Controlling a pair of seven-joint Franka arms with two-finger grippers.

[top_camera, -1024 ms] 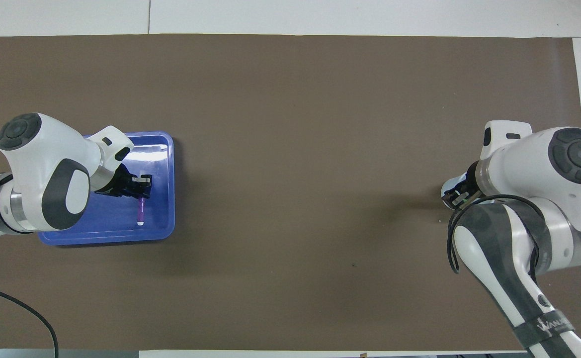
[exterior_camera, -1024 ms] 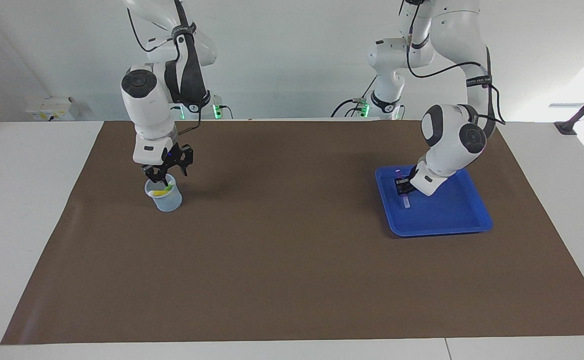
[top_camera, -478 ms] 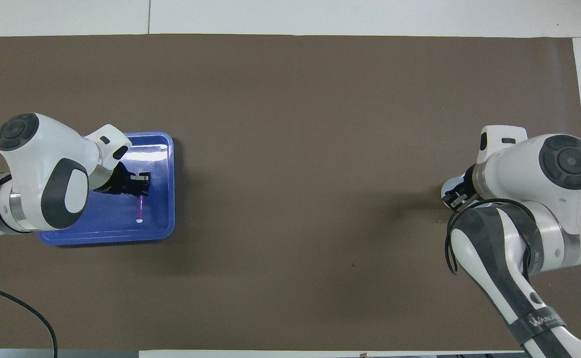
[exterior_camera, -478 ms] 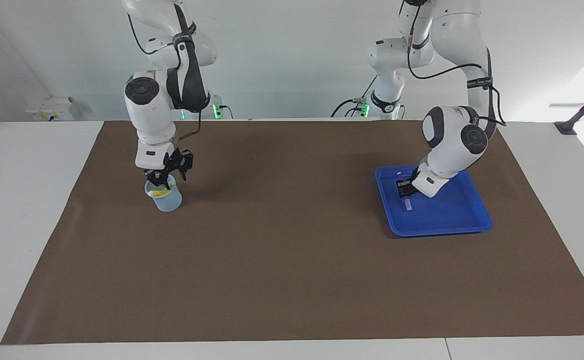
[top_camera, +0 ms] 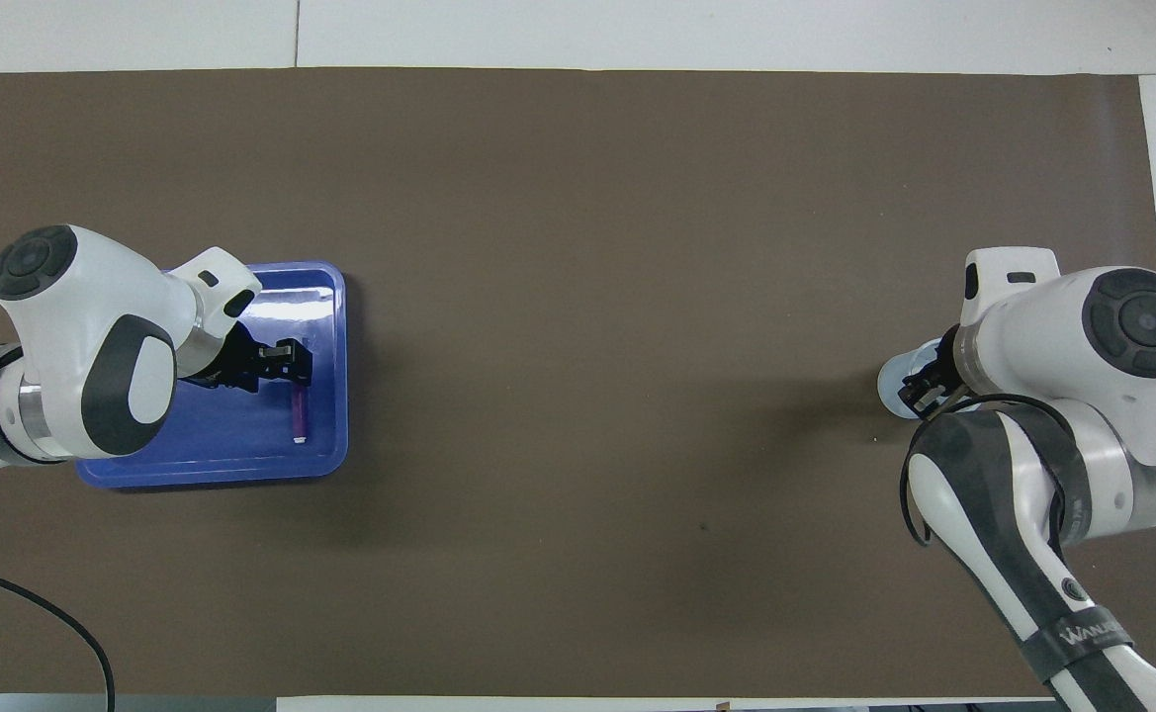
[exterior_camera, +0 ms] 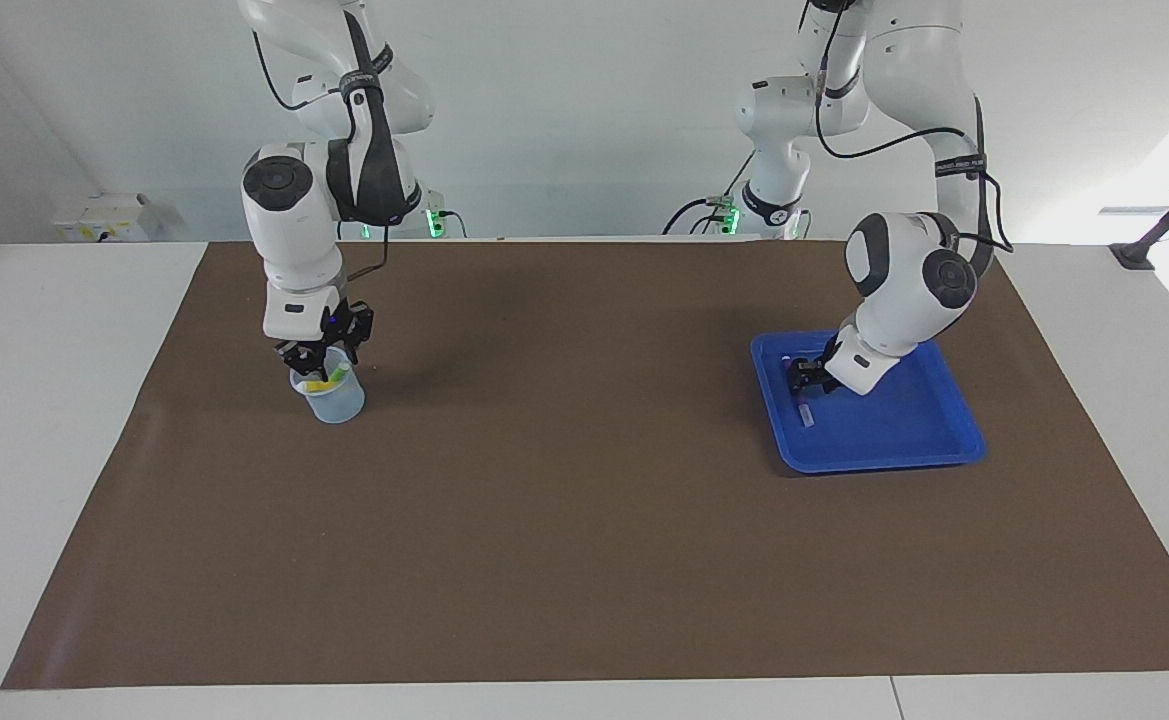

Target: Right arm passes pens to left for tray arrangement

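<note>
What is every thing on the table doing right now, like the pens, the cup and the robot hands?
Purple marker pen: lying flat in the tray.
Shallow blue plastic tray: flat on the mat, one pen inside.
Green marker pen: leaning in the cup.
Yellow marker pen: in the cup too.
Small translucent cup: upright.
Left gripper: low over the tray, by the purple pen.
Right gripper: at the cup's mouth.

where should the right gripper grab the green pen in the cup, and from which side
Grip the green pen by its upper end, the part that rises past the rim of the cup, coming straight down from above. It leans in the cup beside the yellow pen, so the cup wall blocks any side approach. The right gripper is already right over the cup mouth.
</note>
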